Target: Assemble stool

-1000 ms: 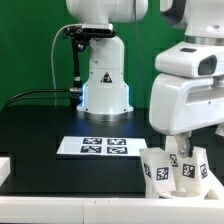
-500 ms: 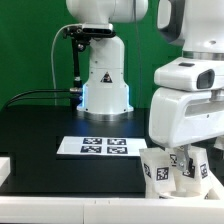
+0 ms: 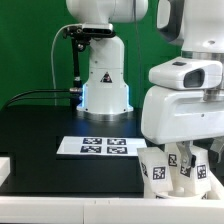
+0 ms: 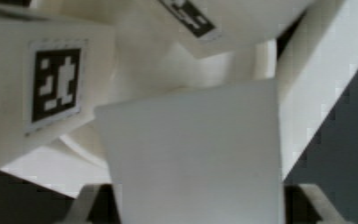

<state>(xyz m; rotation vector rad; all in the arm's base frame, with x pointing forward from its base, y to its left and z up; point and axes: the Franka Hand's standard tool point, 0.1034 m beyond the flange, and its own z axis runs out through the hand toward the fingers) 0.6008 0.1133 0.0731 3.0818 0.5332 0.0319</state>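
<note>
Several white stool parts with black-and-white tags stand bunched at the exterior view's lower right. My gripper reaches down among them under the big white hand. In the wrist view my gripper has a finger on each side of a plain white stool leg, which fills the space between them. Another tagged white part sits close beside that leg. I can make out only an edge of the round seat.
The marker board lies flat on the black table in the middle. The robot base stands behind it, before a green backdrop. A white edge shows at the exterior view's far left.
The white hand has sunk a little and turned slightly. The fingers have sunk with it and closed in, while the tagged parts stay in about the same place.
</note>
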